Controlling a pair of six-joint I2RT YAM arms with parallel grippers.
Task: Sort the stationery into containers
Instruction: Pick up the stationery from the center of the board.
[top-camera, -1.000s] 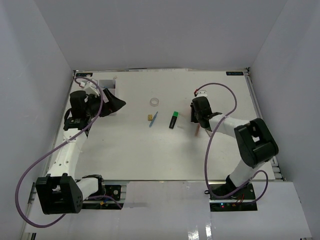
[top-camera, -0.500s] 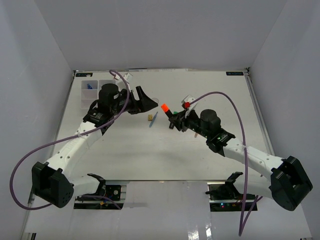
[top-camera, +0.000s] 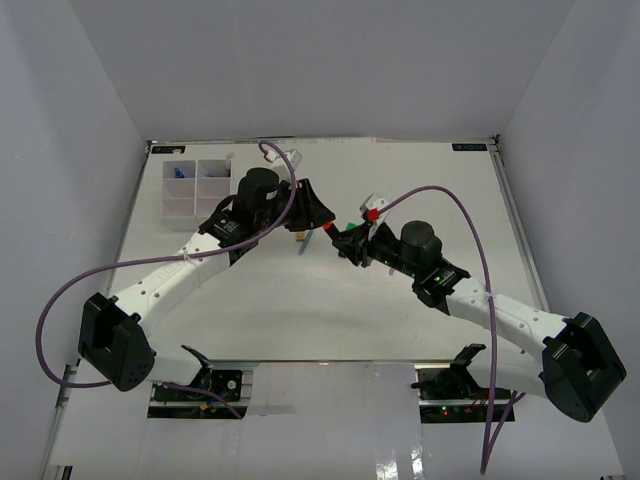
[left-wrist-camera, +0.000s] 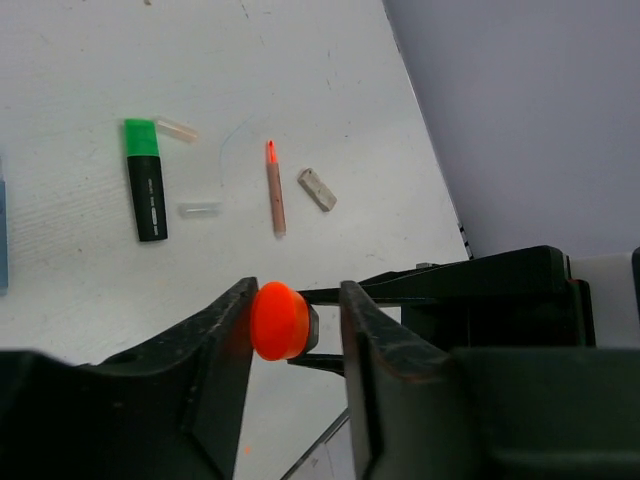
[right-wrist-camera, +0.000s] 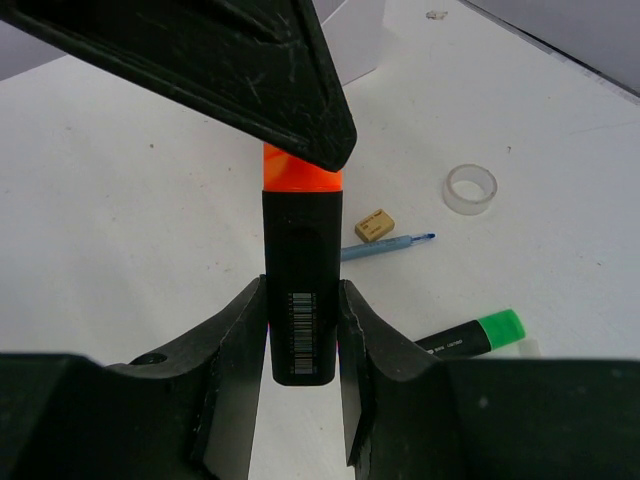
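- The right tool (right-wrist-camera: 300, 292) is clamping the black barrel of the orange-capped highlighter (right-wrist-camera: 300, 250) between both fingers, holding it above the middle of the bench (top-camera: 300, 310).
- The left tool (left-wrist-camera: 297, 300) is standing partly open astride the highlighter's orange cap (left-wrist-camera: 278, 320). One finger is touching the cap and a thin gap is showing at the other, so I cannot tell whether it is gripping.
- The green-capped highlighter (right-wrist-camera: 470, 338), blue pen (right-wrist-camera: 385, 246), small brass-coloured piece (right-wrist-camera: 375, 224) and tape ring (right-wrist-camera: 471, 188) are lying loose on the bench below the two tools.
- The organiser tray (top-camera: 196, 190) is sitting at the far left corner, well apart from the highlighter, with something blue (top-camera: 178, 173) lying in its far-left compartment.
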